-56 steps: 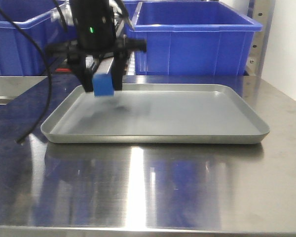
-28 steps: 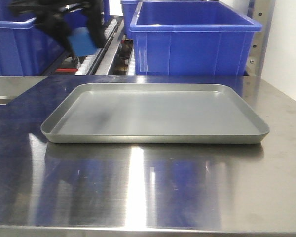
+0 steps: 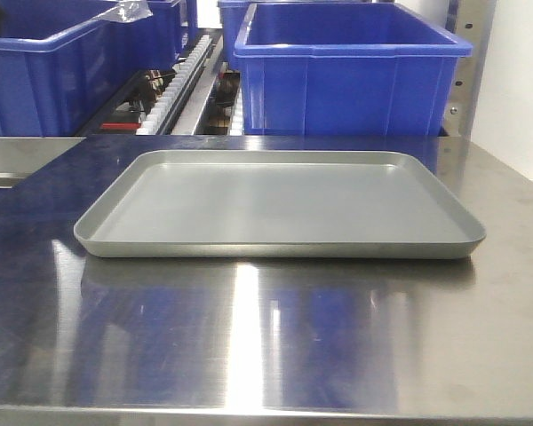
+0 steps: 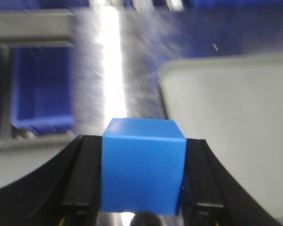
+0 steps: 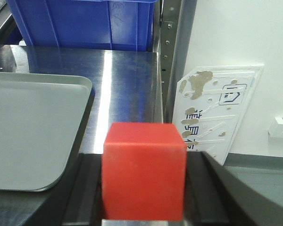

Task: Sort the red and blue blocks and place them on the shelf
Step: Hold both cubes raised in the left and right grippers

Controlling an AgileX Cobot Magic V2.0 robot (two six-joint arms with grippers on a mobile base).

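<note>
Left gripper (image 4: 141, 181) gone from the front view within 1 s. Blue block (image 4: 142, 165) is clamped between its jaws, tray (image 4: 236, 122) ahead-right. Red block (image 5: 144, 170) is gripped by right gripper (image 5: 144, 193). Placement is judged next.

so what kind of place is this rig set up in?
Probably a warehouse-style or factory test cell, maybe a lab mock-up. Large blue bins sit on a roller-track shelf, the work surface is a stainless steel tabletop, and a perforated metal upright stands at the side.
</note>
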